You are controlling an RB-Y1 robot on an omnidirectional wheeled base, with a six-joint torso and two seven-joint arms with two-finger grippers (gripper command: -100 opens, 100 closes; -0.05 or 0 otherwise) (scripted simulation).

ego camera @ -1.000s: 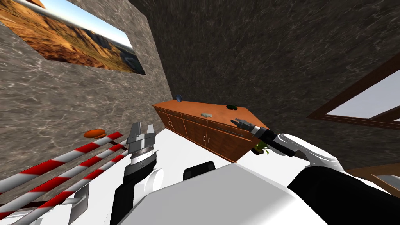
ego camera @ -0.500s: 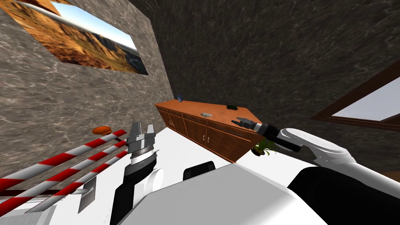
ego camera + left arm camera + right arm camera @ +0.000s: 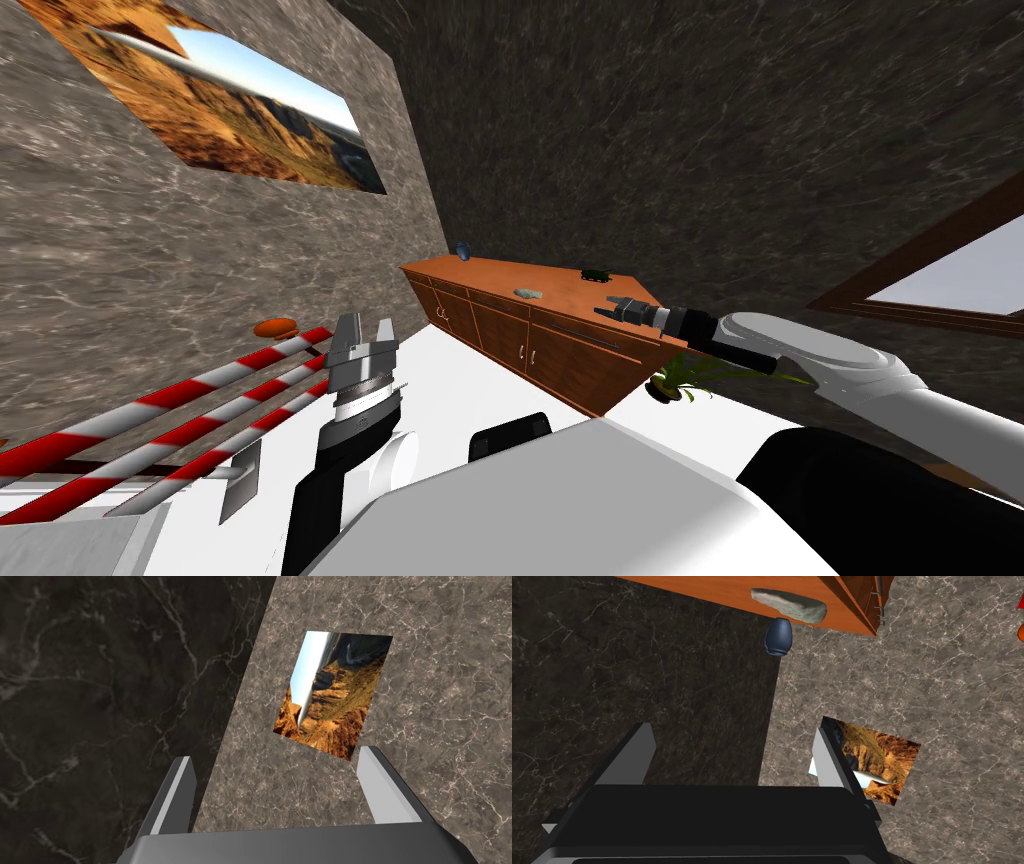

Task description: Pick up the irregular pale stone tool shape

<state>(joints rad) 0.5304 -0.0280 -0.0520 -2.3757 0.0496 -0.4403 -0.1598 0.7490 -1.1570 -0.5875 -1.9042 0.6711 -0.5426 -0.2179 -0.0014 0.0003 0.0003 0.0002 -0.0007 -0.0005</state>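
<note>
In the right wrist view the sideboard runs off the picture's edge, and a finger of our right gripper covers a corner of the wall picture. In the head view our right forearm hides part of the potted plant, and we cannot name the small dark green thing on the sideboard.

The stone tool shape lies midway along the tabletop. A vase stands at its left end, by the wall corner; another object sits back right. The right tool hangs over the right end, apart from the stone tool shape. A potted plant stands on the floor beside that end.
</note>
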